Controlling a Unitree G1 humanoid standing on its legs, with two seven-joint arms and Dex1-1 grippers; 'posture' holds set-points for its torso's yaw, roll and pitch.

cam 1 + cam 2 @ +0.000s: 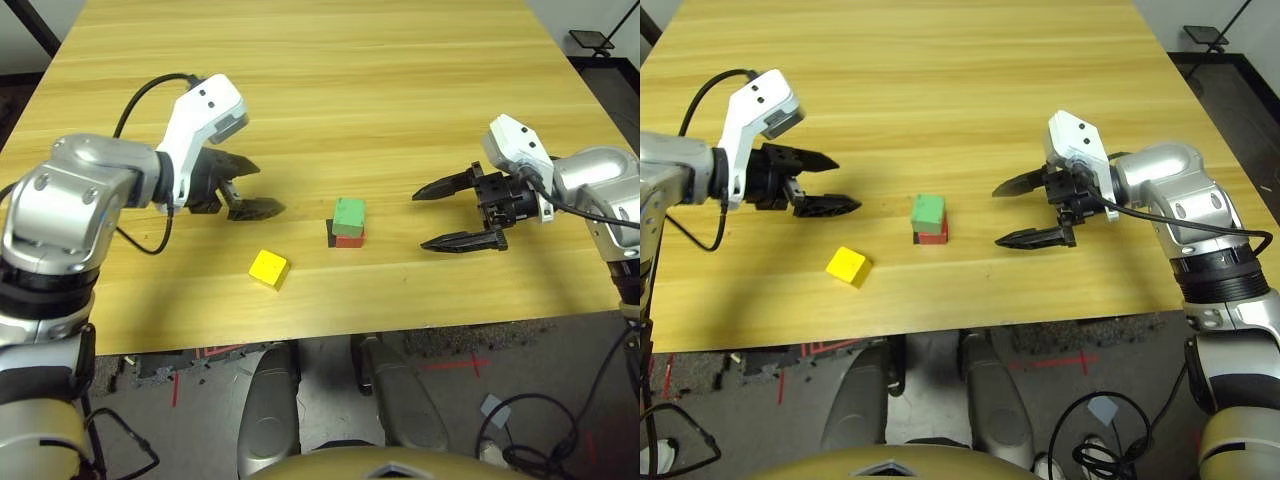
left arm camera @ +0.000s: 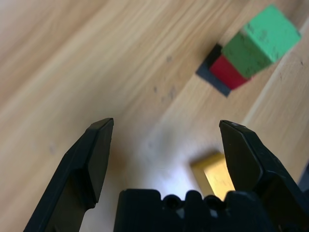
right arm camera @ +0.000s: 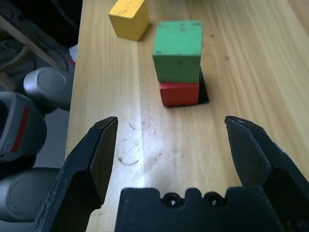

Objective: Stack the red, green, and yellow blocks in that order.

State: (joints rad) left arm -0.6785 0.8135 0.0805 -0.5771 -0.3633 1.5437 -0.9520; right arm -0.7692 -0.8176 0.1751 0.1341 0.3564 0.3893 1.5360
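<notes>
green [image 1: 349, 216] on red [image 1: 349, 240]: done | yellow [image 1: 269, 268] unstacked, below left gripper [image 1: 252, 187] | both jaws wide, empty; right gripper [image 1: 447, 214] beside stack

Wooden table [image 1: 330, 90] bears yellow block [image 1: 269, 268], black patch [image 1: 331, 234]

The desk [image 1: 400, 110] is pale wood with a smooth, faintly sheened grain. The green block [image 3: 177, 48], red block [image 3: 179, 93] and yellow block [image 3: 128, 18] look matt, the green speckled with small dark scuffs. Both end effectors, left [image 1: 252, 188] and right [image 1: 445, 213], have matt black plastic fingers under glossy white housings.
</notes>
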